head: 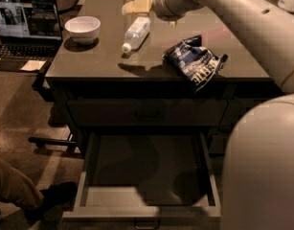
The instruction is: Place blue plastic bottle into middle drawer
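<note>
The blue plastic bottle (136, 33) lies on its side on the desk top (103, 56), our gripper (132, 5) hovers by its far end, spread wide open, so we think this is the reaching step, and next we must drop down and pinch it for the open middle drawer (146, 166).
</note>
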